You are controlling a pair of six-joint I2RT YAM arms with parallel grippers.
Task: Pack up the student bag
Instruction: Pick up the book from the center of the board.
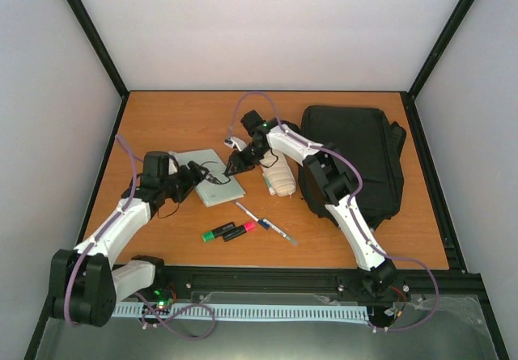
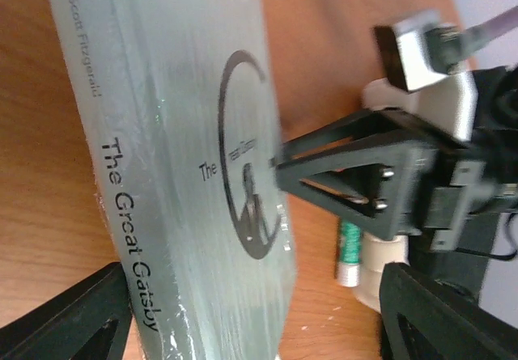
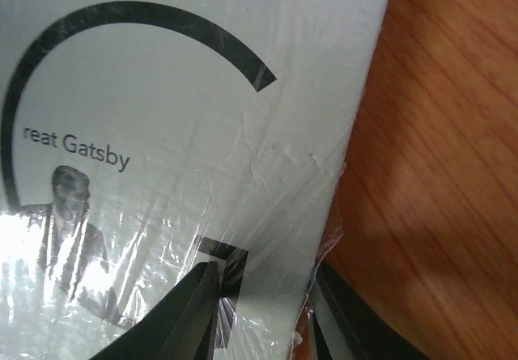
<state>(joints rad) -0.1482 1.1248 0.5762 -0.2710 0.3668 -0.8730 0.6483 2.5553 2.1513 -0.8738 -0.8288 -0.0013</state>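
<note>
The student bag (image 1: 356, 154), a large black backpack, lies flat at the right of the table. A pale "The Great Gatsby" book (image 1: 214, 180) in plastic wrap lies left of centre. My right gripper (image 1: 235, 166) is shut on the book's right edge (image 3: 267, 214), one finger (image 3: 182, 311) on the cover and the other (image 3: 340, 311) past the edge. My left gripper (image 1: 197, 180) stands open at the book's left end; in its wrist view the gripper (image 2: 251, 328) has its fingers (image 2: 69, 319) far apart on either side of the book (image 2: 178, 133).
A cream ribbed pencil case (image 1: 281, 178) lies between the book and the bag, under the right arm. Nearer the front lie a green highlighter (image 1: 217, 232), a pink highlighter (image 1: 239, 230) and two pens (image 1: 267, 224).
</note>
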